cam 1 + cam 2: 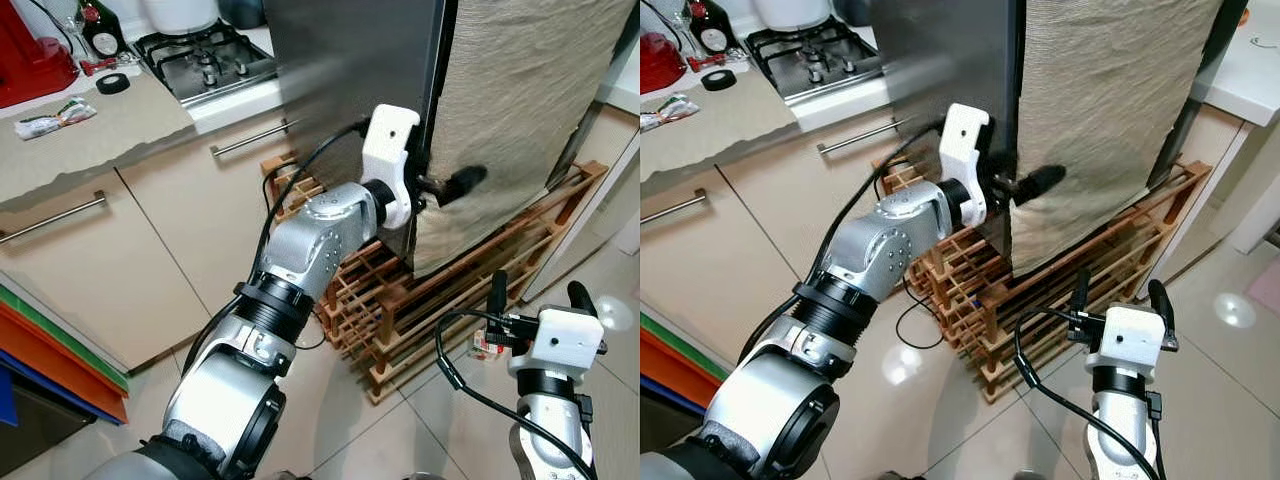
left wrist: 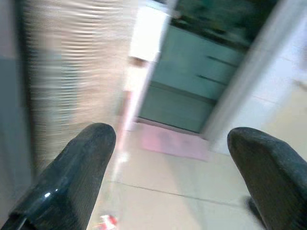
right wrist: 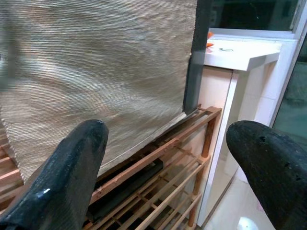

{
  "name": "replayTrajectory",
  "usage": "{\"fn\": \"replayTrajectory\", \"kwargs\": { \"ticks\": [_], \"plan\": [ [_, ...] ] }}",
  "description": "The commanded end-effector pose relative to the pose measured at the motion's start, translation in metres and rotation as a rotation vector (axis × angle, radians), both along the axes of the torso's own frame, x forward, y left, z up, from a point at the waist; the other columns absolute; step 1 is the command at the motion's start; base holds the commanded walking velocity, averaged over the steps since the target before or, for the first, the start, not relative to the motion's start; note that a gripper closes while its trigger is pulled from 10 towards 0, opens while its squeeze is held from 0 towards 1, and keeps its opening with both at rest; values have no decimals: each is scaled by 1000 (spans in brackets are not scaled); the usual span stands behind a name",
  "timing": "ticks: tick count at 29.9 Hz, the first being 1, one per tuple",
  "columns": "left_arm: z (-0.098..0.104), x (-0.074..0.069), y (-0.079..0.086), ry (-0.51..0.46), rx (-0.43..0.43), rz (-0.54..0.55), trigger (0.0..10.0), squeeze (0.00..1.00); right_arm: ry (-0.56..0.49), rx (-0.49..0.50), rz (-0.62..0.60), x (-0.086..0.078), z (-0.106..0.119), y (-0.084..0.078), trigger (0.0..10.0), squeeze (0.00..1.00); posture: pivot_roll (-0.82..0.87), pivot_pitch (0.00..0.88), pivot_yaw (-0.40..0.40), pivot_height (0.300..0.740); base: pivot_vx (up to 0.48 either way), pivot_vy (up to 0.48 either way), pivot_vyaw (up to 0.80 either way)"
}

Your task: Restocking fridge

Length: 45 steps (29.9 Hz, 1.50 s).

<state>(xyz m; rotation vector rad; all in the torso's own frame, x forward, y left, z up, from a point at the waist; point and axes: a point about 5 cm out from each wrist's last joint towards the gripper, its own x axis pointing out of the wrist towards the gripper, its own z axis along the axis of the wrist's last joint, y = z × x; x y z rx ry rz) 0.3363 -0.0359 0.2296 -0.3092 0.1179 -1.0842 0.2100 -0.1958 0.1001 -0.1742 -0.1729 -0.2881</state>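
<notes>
The fridge point(image 1: 350, 80) has a dark grey side, and its door point(image 1: 520, 100) is covered with a beige ribbed cloth. My left gripper point(image 1: 450, 185) is raised to the door's near edge at mid-height. One black finger point(image 1: 466, 179) lies in front of the cloth. In the left wrist view the left gripper point(image 2: 170, 139) is open, with the cloth beside one finger. My right gripper point(image 1: 540, 295) is low on the right, fingers pointing up and open, empty. It faces the cloth's lower edge point(image 3: 120, 143).
A wooden slatted rack point(image 1: 400, 300) stands against the fridge's base. A small red-and-white item point(image 1: 487, 345) lies on the tiled floor. To the left are a counter point(image 1: 90, 130) with a hob point(image 1: 205, 60), handled drawers point(image 1: 60, 215) and coloured sheets point(image 1: 50, 350).
</notes>
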Motion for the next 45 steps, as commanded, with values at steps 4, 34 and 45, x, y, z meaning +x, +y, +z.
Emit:
{"fn": "replayTrajectory", "kwargs": {
  "ticks": [4, 34, 45],
  "plan": [
    [16, -42, -51, -2, -147, -267, 10000, 0, 23, 17, -3, 0, -5, 1, 10000, 0, -208, 50, 141, 740, 0, 0, 0],
    [-124, -41, 204, -132, 358, 900, 10000, 0, -10, 78, -46, 9, -5, -7, 10000, 0, -100, 15, 94, 740, 0, 0, 0],
    [-91, -27, 174, -197, 228, 880, 10000, 0, -3, 56, -24, 12, -5, -7, 10000, 0, -96, 6, 96, 740, 0, -384, 432]
  ]
}}
